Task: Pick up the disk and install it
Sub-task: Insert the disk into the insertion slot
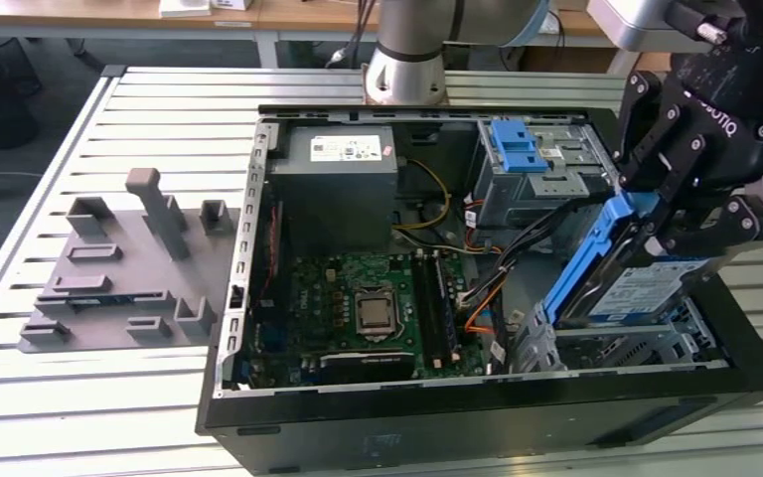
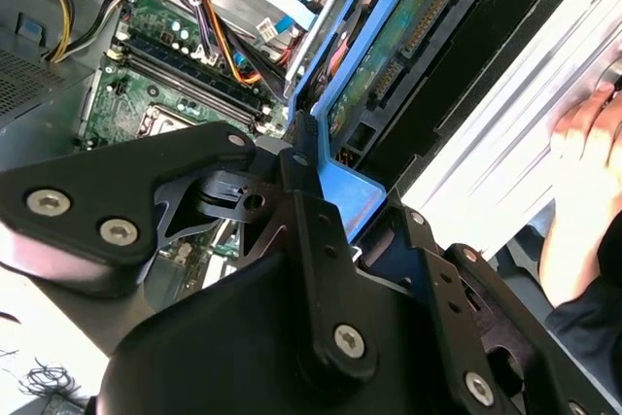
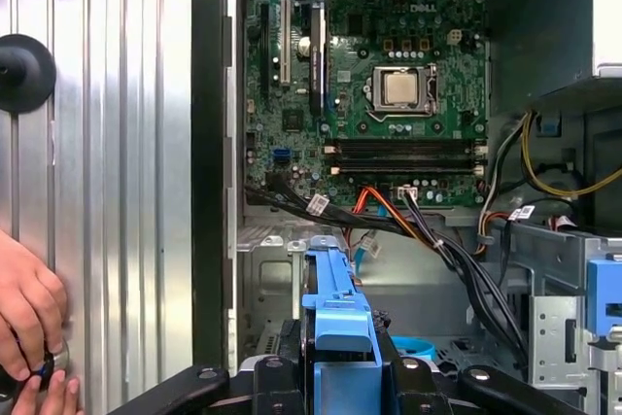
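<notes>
Spreading across the exterior view, a slatted metal table (image 1: 37,397) is carrying an open black computer case (image 1: 488,422), with wooden desks (image 1: 289,14) running along behind it. A grey fixture plate (image 1: 110,288) with upright blocks is lying on the slats, to the exterior view's left of the case. Inside the case, a grey power supply (image 1: 335,169) is sitting beside the green motherboard (image 1: 369,308).

The disk (image 1: 654,293) is hanging tilted over the metal drive cage (image 1: 620,348) in the case's corner at the exterior view's right. It is showing a silver body, a white-and-blue label and a blue frame along its edges. The gripper (image 1: 674,224) is clamping its fingers onto the upper end of that frame, which is also showing in the first wrist view (image 3: 340,308).

Black and orange cables (image 1: 515,248) are running just beside the disk's lower edge, and the case wall is standing close on its other side. Outside the case, a person's hand (image 3: 24,323) is resting on the slats.
</notes>
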Available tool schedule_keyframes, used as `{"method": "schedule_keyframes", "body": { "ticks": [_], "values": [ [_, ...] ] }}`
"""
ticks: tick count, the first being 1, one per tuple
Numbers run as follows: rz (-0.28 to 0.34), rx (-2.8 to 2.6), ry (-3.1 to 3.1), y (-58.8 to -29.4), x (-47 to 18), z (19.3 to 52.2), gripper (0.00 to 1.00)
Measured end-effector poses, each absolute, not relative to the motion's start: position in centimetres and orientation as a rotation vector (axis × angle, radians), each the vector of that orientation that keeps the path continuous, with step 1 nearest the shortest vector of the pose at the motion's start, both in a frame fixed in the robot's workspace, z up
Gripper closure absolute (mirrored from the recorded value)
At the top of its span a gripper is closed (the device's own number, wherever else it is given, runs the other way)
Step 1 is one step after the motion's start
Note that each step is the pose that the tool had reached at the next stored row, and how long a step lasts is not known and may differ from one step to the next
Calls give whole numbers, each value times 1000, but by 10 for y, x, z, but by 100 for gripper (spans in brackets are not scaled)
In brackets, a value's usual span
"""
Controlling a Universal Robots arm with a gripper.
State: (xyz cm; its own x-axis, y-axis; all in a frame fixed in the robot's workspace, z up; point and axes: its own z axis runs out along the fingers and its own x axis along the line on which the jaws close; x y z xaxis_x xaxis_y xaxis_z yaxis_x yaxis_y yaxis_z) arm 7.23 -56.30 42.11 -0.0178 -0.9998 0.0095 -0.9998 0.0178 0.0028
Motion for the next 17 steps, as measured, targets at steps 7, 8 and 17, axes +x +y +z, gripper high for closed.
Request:
{"method": "schedule_keyframes", "body": {
  "ticks": [7,8,17],
  "values": [
    [7,2196,-2235,-563,73,416,64],
    [7,2196,-2235,-563,73,415,64],
    [7,2196,-2235,-563,73,409,64]
  ]
}}
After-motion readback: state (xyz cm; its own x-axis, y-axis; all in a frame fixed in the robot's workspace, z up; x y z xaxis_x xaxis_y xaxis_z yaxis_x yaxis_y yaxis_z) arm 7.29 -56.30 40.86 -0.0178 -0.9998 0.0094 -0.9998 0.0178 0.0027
